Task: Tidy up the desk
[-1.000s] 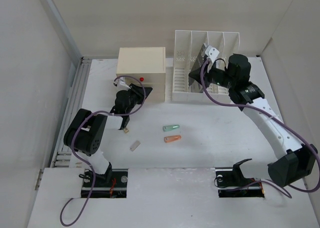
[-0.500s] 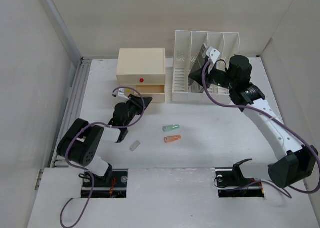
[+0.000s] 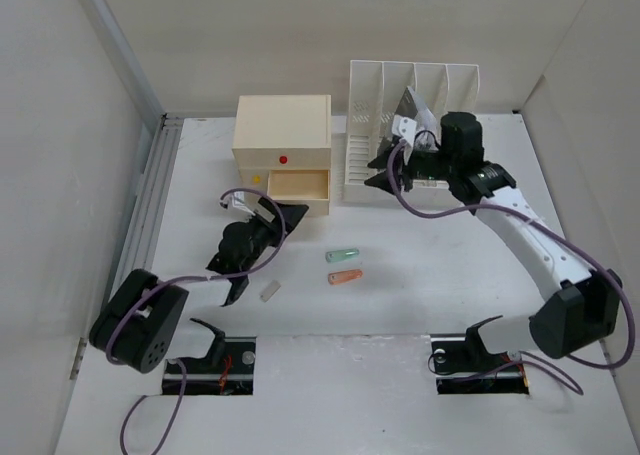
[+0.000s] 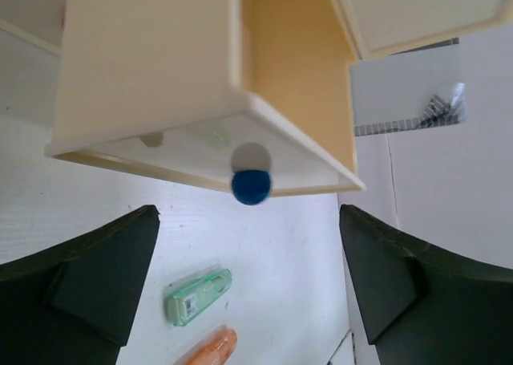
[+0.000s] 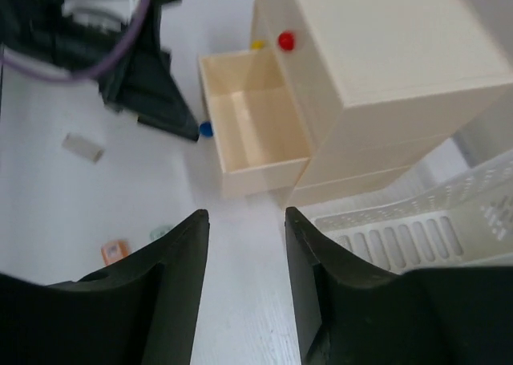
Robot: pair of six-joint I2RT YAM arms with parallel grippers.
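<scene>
Top external: the desk (image 3: 430, 250), a white tabletop, fills the floor of the view, with a grey rail (image 3: 150, 205) along its left edge. At the far edge stand a cream drawer box (image 3: 283, 125), its bottom drawer (image 3: 300, 187) open, and to its right a white file rack (image 3: 413, 100). Left gripper (image 3: 278, 213) sits near the open drawer. Right gripper (image 3: 383, 168) is high by the rack's front. Mid-tabletop lie a green piece (image 3: 342, 255), an orange piece (image 3: 345, 276) and a small grey piece (image 3: 268, 290).

Left wrist: jaws spread wide, nothing between them. The drawer's blue knob (image 4: 251, 186) is just ahead, untouched.

Right wrist: jaws parted, empty, over bare tabletop near the drawer's front corner. Red knob (image 5: 285, 40) and yellow knob (image 5: 257, 44) show on the box.
</scene>
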